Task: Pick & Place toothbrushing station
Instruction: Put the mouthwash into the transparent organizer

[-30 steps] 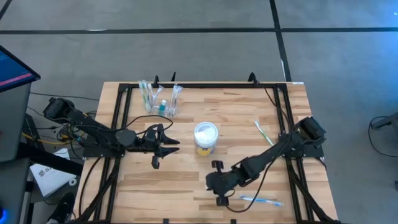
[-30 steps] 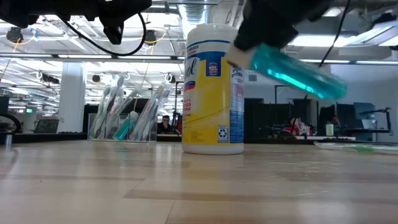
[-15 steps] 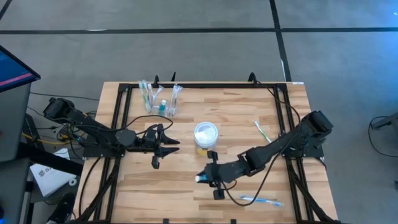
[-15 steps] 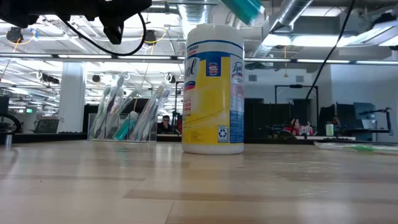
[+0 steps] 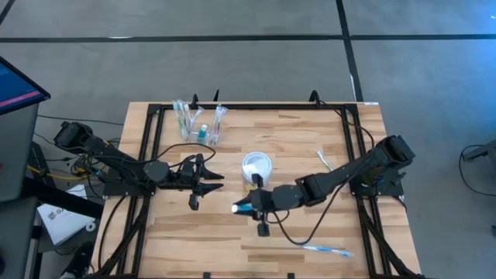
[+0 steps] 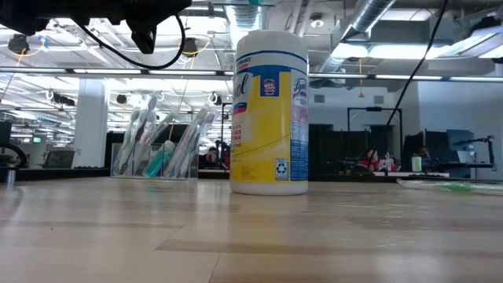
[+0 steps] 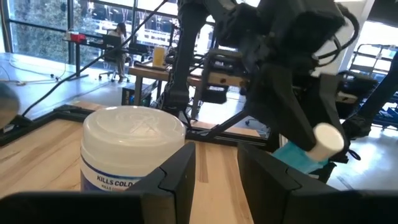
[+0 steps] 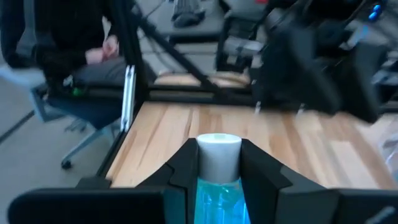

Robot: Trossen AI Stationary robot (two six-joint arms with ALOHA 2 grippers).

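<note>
The toothbrushing station (image 5: pixel 200 124), a see-through stand with upright brushes, stands at the table's far left; it also shows in the low view (image 6: pixel 161 149). My right gripper (image 5: pixel 249 206) is shut on a teal bottle with a white cap (image 5: pixel 237 208), just near of the white-topped yellow tub (image 5: pixel 256 167), above the table. My left gripper (image 5: pixel 213 177) is open and empty, held above the table to the left of the tub, with its fingers (image 7: pixel 180 177) pointing toward the tub (image 7: pixel 134 149). My right gripper pinches the teal bottle's body (image 8: pixel 217 196) between its two fingers, just behind the white cap (image 8: pixel 219 155). The fingers lie along the bottle and point toward the table's left. The bottle is lifted clear of the table, roughly level, cap end foremost (image 7: pixel 326 138).
One toothbrush (image 5: pixel 324 161) lies on the table right of the tub, and another (image 5: pixel 325 249) lies near the near edge. A black frame (image 5: pixel 256 106) runs along the table's far edge and sides. A person sits beyond the table's left side (image 8: pixel 74 50).
My right gripper has carried the teal bottle up and away from the near edge toward the tub and the table's left. It has risen out of the low view's top, and the bottle's cap now points toward the left.
</note>
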